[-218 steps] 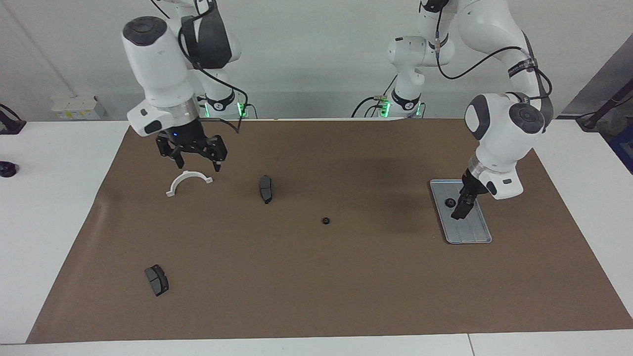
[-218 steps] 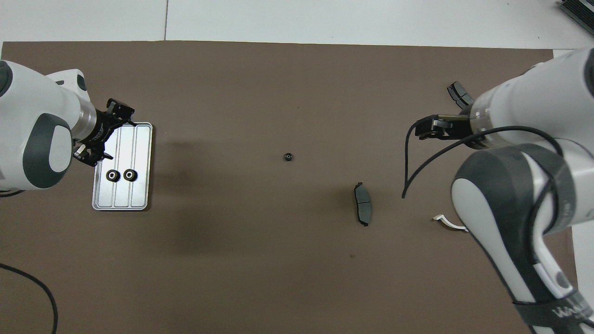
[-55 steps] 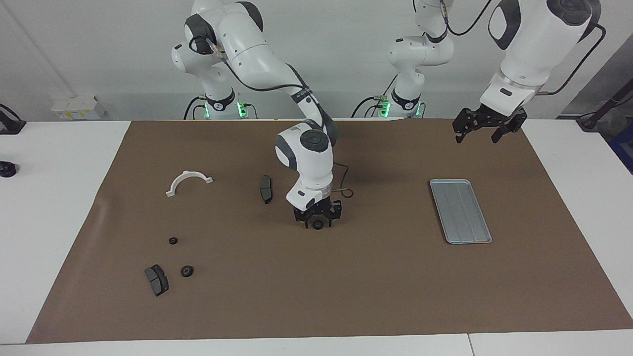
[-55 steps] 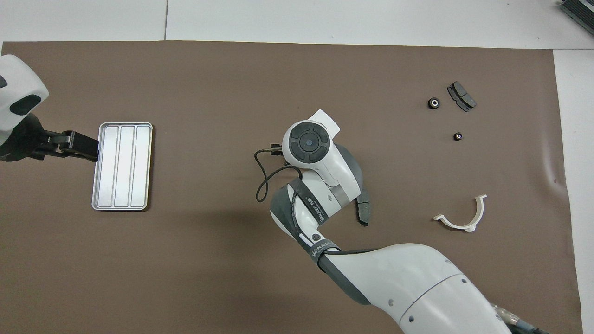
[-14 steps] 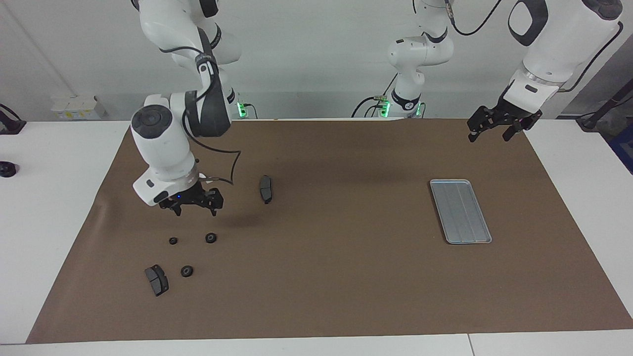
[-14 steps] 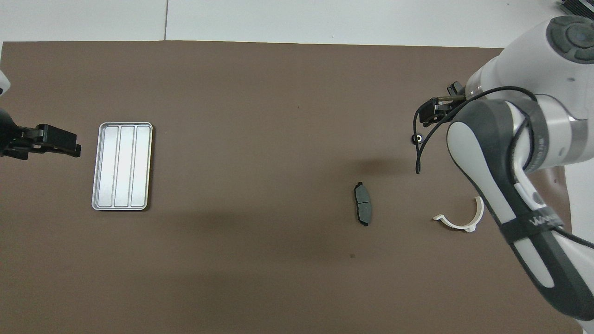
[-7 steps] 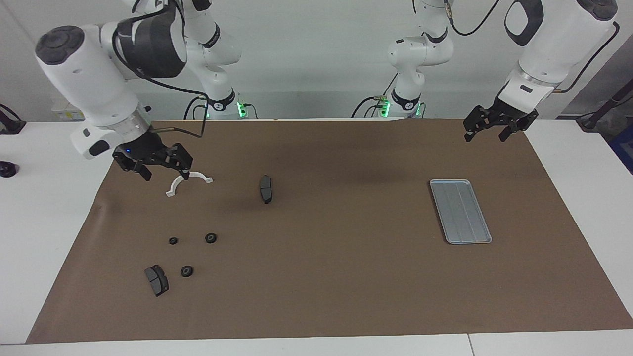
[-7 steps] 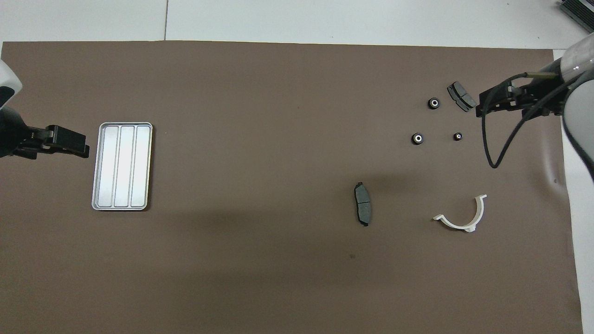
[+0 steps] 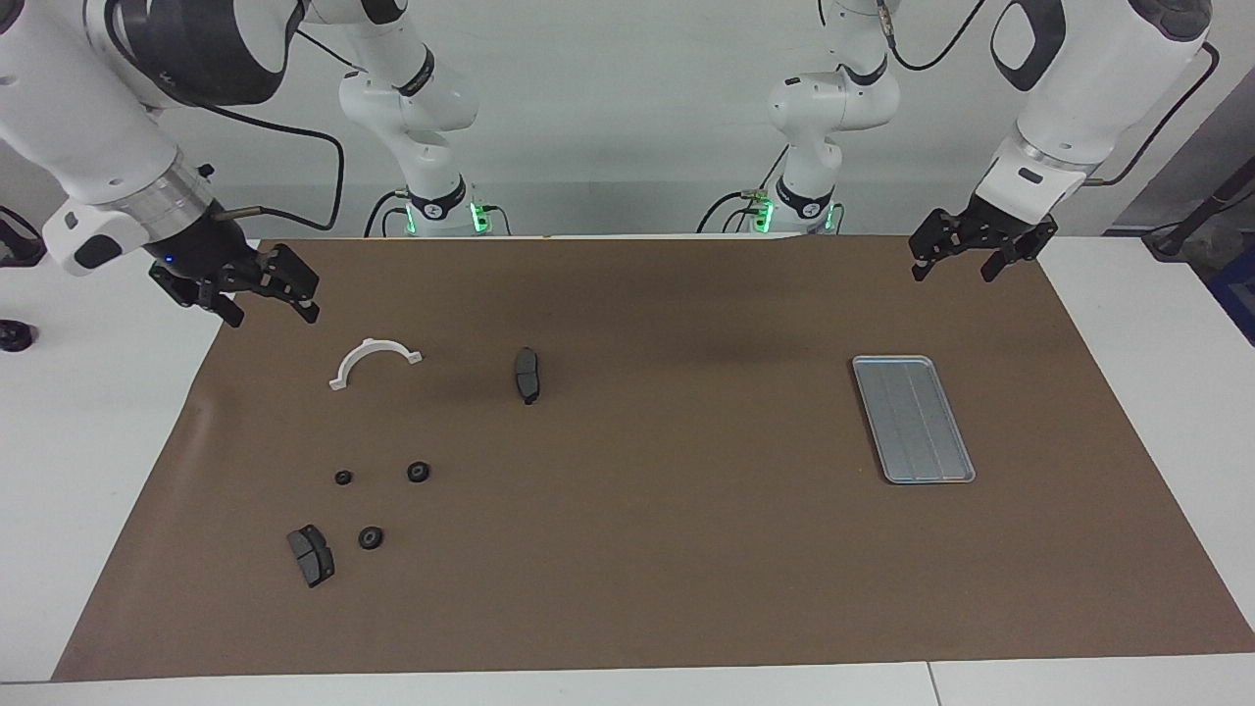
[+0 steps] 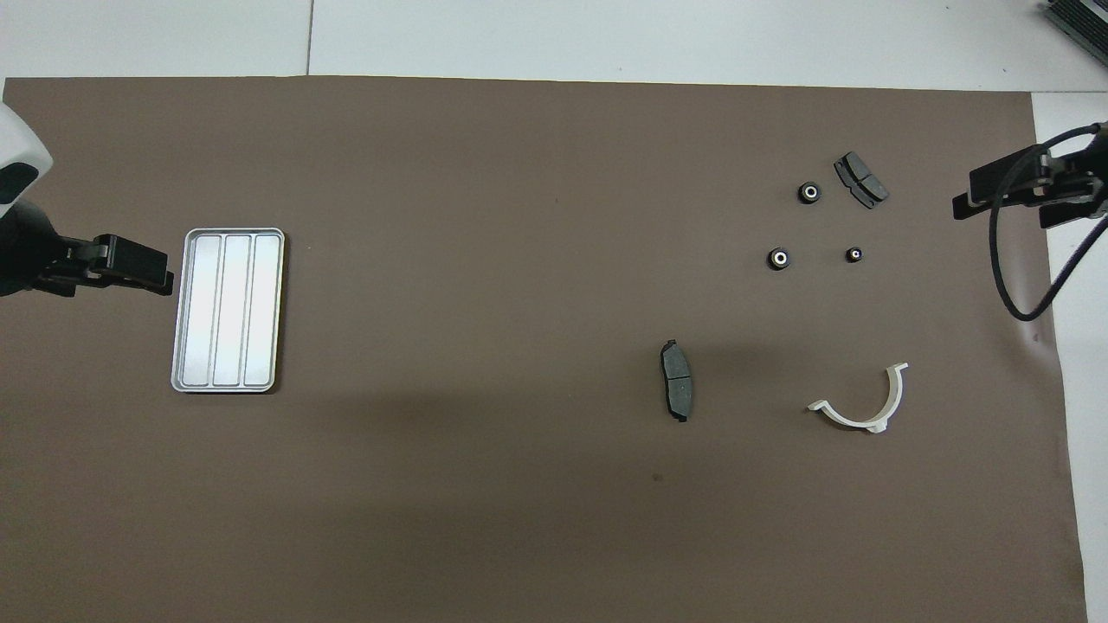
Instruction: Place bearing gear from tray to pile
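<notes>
The silver ribbed tray (image 9: 912, 417) lies empty toward the left arm's end of the mat; it also shows in the overhead view (image 10: 228, 309). The pile is three small black gears (image 9: 419, 472) (image 9: 343, 478) (image 9: 370, 537) on the mat toward the right arm's end, also seen from overhead (image 10: 778, 258). My right gripper (image 9: 270, 304) is open and empty, raised over the mat's edge at its own end. My left gripper (image 9: 953, 267) is open and empty, raised over the mat's edge nearer the robots than the tray.
A white half-ring bracket (image 9: 373, 359) lies nearer the robots than the pile. One dark brake pad (image 9: 527, 374) lies mid-mat. Another brake pad (image 9: 311, 555) lies beside the farthest gear. A brown mat (image 9: 627, 549) covers the white table.
My right gripper has risen from over the pile and swung out to the mat's edge at its own end. The third gear stays lying in the pile. The left gripper has risen and moved a little sideways.
</notes>
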